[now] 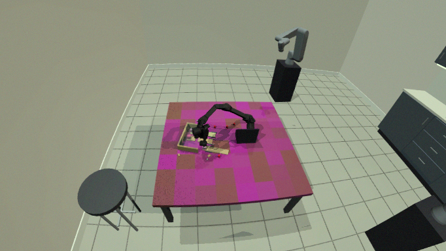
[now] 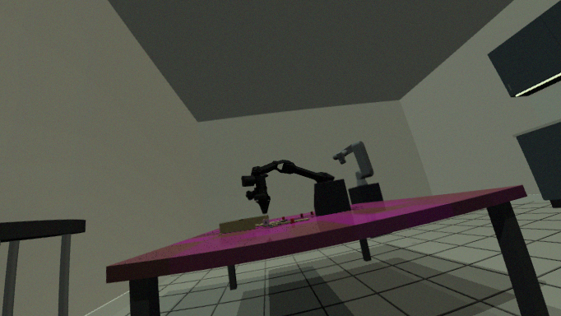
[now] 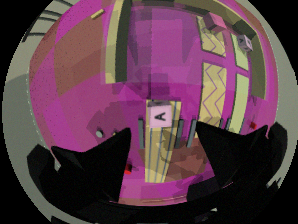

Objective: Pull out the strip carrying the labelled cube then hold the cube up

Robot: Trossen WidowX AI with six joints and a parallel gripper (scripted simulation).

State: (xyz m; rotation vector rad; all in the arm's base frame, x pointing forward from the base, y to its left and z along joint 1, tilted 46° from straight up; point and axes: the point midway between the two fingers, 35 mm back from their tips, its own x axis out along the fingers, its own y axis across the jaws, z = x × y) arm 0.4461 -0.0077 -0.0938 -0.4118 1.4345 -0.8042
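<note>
A striped pale-yellow strip lies in one piece outside the walled frame. A pale pink cube marked A sits on its far end. A zigzag strip and a pale green strip each show a gap from their far pieces. A pink block is on the far zigzag piece, and another marked cube is on the far green piece. My gripper is open and empty, pointing down above the cube, its fingers on either side in the wrist view.
The walled yellow frame opens toward the arm's base. Dark upright guides flank the strips. Small red things and pale bits lie around on the table.
</note>
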